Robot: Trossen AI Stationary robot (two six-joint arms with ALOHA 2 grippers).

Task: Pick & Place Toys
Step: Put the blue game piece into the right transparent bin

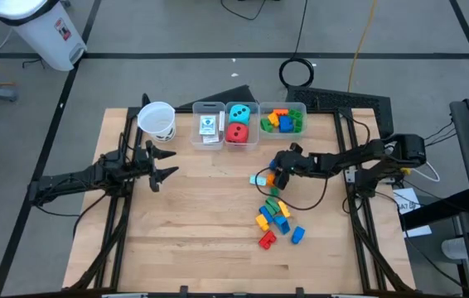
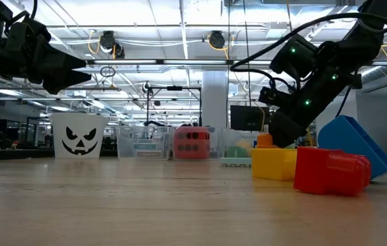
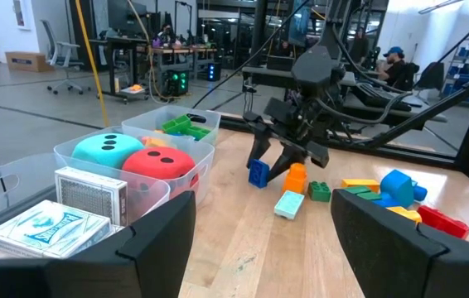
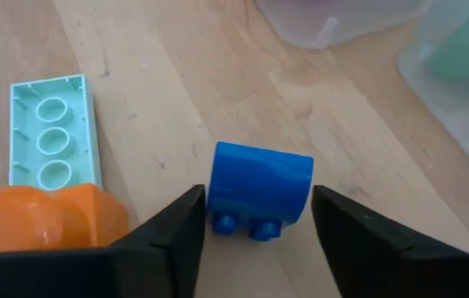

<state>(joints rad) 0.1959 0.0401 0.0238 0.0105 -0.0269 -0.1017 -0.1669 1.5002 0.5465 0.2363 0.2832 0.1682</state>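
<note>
Blue brick point(image 4: 261, 189) is flanked by the spread, not yet touching fingers of the right gripper point(image 4: 255, 223), centre-right of the high view.
Beside it an orange brick point(image 4: 40, 217) and a pale mint brick point(image 4: 52, 132) are seen; the left gripper point(image 1: 161, 163) is held spread at centre-left.

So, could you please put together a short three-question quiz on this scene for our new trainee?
1. True or false: the red die lies on the bare table.
2. Which brick sits between the right gripper's fingers? A) orange B) blue C) pale green
3. Fill in: the white cup stands beside the bin holding the card ____.

Key
1. False: it shares the middle bin with the teal die.
2. B: the blue brick; fingers not yet clamped.
3. packs.
</note>
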